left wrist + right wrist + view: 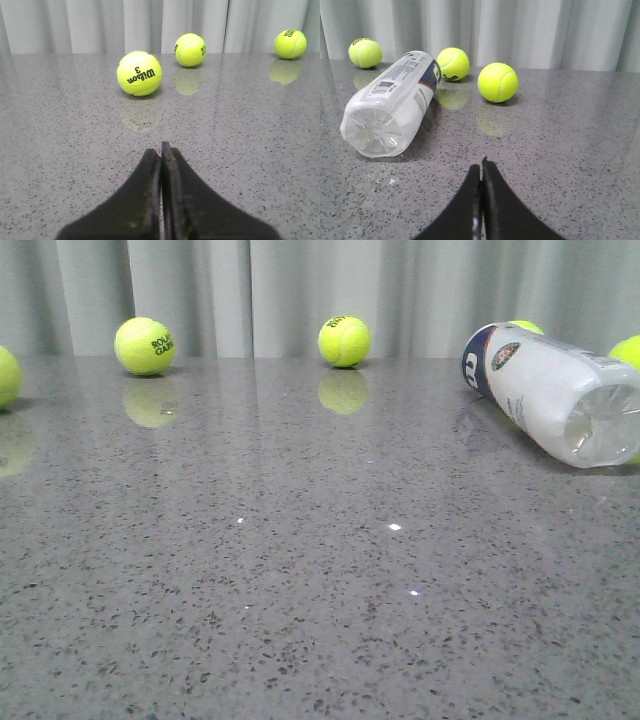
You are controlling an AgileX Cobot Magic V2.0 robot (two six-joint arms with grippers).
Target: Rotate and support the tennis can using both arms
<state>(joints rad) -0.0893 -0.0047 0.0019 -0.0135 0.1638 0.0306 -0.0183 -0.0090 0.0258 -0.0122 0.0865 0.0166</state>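
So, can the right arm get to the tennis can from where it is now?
Probably yes. In the right wrist view the tennis can lies on its side on the table, with bare surface between it and the right gripper. The gripper is shut, so it must open first.

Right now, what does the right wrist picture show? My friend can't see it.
A clear tennis can with a white label lies on its side on a grey speckled table, empty and touching nothing. Three yellow-green tennis balls sit beyond it near a pale curtain. The black right end effector points forward, shut, short of the can.
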